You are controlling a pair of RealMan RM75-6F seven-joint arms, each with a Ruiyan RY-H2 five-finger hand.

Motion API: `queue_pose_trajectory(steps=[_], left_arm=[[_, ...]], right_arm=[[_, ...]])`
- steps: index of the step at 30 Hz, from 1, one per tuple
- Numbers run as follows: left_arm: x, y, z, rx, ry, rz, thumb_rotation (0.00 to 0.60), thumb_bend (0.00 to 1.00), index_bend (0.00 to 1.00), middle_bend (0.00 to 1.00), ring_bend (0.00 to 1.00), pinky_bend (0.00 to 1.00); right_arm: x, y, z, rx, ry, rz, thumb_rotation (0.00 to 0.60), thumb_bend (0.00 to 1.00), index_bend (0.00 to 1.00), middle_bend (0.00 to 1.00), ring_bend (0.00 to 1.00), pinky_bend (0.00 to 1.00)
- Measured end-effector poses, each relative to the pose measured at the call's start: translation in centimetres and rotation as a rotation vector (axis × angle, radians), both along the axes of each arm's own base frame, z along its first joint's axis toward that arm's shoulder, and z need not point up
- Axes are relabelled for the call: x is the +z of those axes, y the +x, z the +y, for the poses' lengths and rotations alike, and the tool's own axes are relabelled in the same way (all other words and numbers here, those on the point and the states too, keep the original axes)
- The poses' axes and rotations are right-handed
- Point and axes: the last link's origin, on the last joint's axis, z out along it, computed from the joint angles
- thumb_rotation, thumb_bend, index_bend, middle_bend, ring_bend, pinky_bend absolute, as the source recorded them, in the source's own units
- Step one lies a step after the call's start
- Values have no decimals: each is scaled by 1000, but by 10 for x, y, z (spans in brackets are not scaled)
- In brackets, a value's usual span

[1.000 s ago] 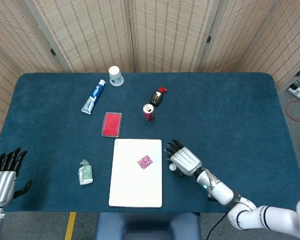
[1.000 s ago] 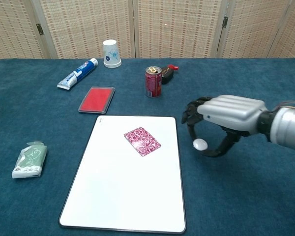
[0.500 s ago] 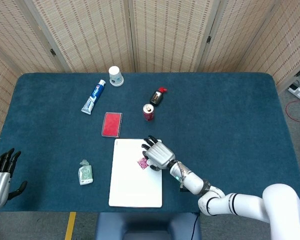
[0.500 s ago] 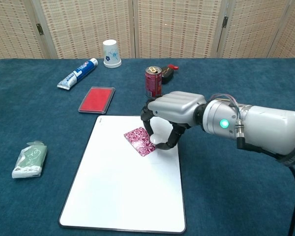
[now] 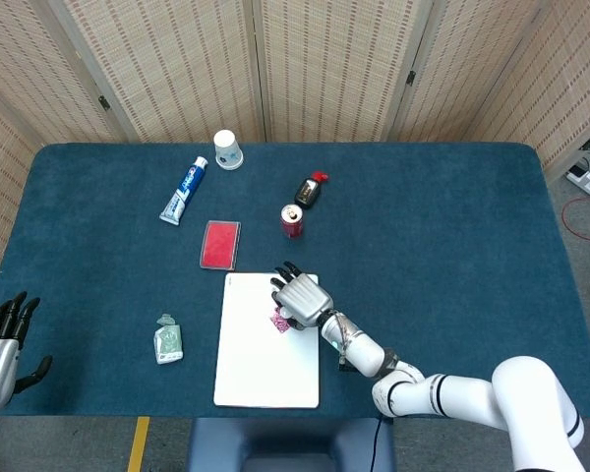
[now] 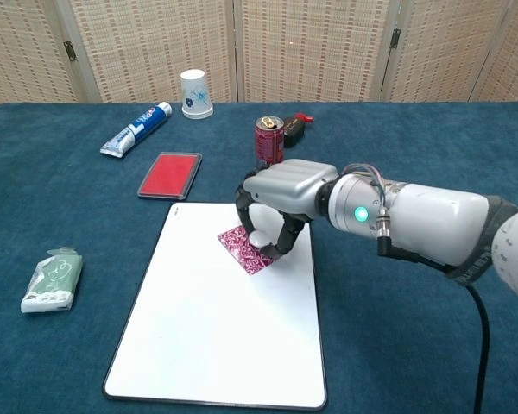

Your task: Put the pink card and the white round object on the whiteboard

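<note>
The whiteboard [image 6: 216, 336] [image 5: 261, 369] lies flat at the table's near middle. The pink patterned card [image 6: 244, 248] [image 5: 278, 322] rests on its upper part, partly hidden under my right hand [image 6: 281, 194] [image 5: 297, 295]. That hand arches over the card's right corner, and its thumb and fingers pinch the small white round object [image 6: 258, 239] just above the board. My left hand [image 5: 0, 344] shows only in the head view, at the far left over the table edge, with its fingers apart and holding nothing.
A red can [image 6: 268, 143] and a dark item with a red cap [image 6: 294, 127] stand just behind the board. A red flat case [image 6: 169, 174], a toothpaste tube [image 6: 136, 129] and a paper cup [image 6: 194, 93] lie back left. A green packet [image 6: 53, 279] is left of the board.
My right hand carried the white round object left, from the cloth beside the board to over the pink card. The left hand shifted slightly at the frame's edge.
</note>
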Motion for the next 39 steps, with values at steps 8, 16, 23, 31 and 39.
queue_pose_trajectory(steps=[8, 16, 23, 31, 39], left_arm=[[-1, -3, 0, 8, 2, 0, 600, 342, 75, 54, 89, 0], [-1, -5, 3, 10, 1, -4, 600, 342, 75, 54, 89, 0], [-5, -2, 11, -6, -11, -13, 600, 343, 75, 54, 90, 0], [-11, 5, 19, -26, -18, -18, 600, 342, 74, 54, 90, 0], [-16, 13, 22, -33, -28, -31, 600, 342, 68, 54, 90, 0]], right_arm=[[1, 3, 1, 6, -3, -8, 532, 363, 169, 192, 49, 0], [42, -22, 0, -26, -95, -34, 530, 363, 165, 182, 55, 0], [111, -75, 13, -98, -242, -36, 532, 362, 165, 181, 82, 0], [195, -146, 61, -214, -422, -48, 533, 363, 123, 84, 1, 0], [239, -189, 120, -324, -514, -118, 534, 363, 112, 32, 0, 0]])
